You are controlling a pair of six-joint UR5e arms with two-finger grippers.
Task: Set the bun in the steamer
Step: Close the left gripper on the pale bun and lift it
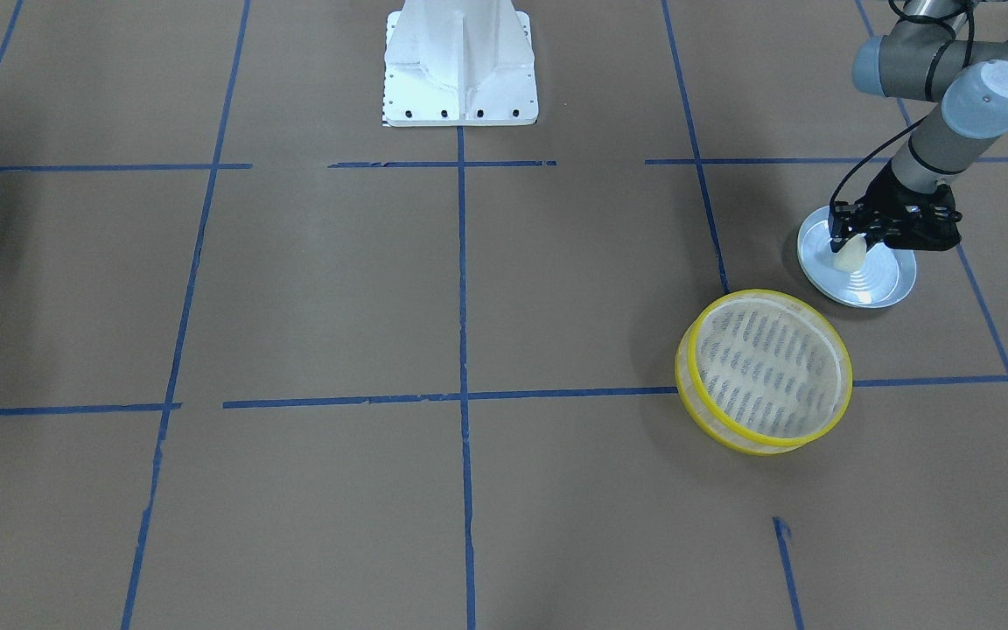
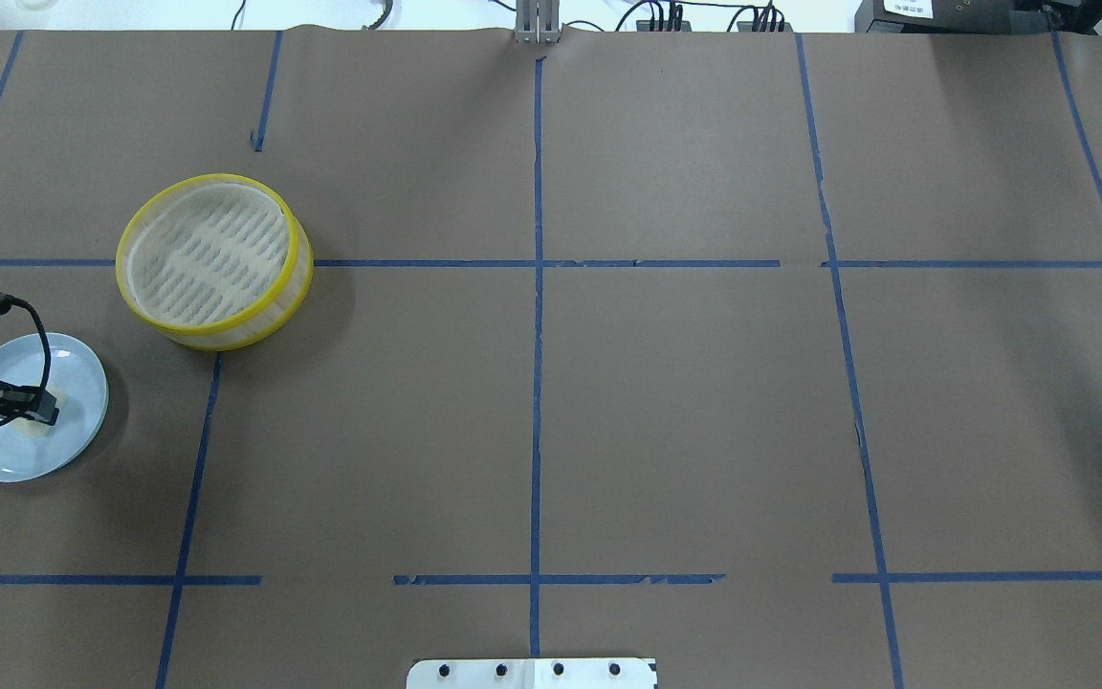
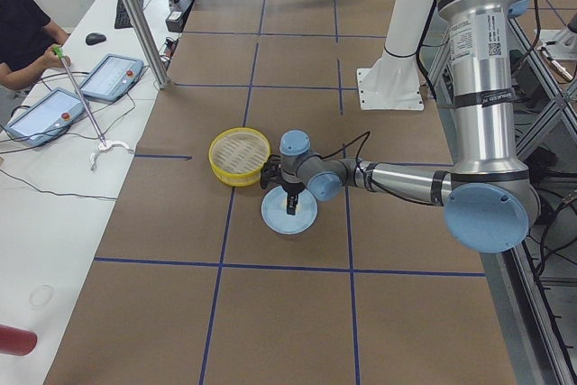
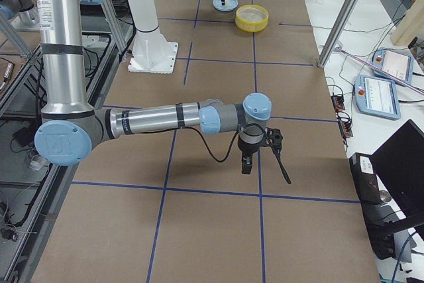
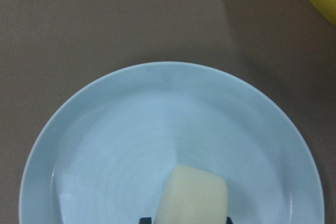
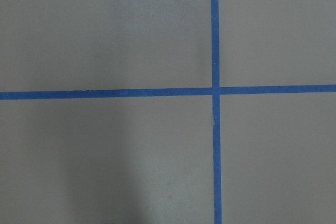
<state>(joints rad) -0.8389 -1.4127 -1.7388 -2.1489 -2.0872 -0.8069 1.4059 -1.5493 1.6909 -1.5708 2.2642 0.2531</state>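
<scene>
Bun (image 1: 850,253) looks soft, light and easily squashed, so we'd pinch it gently across its flat sides at mid-body. Left gripper (image 1: 854,238) clamps it, fingers close together, with the bun poking out below, over the pale blue plate (image 1: 893,282) just beside the steamer (image 1: 771,367). We can't tell if it clears the plate. Left wrist is bent, fingers pointing down. Right gripper (image 4: 246,164) hangs well apart; we can't tell its opening.

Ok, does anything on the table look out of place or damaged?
Nothing stands out. The round yellow-rimmed steamer basket sits flat and empty, and the small cream-white bun is whole, gripped in the left pincer over the pale blue plate. Only the blue tape lines show ragged gaps.
</scene>
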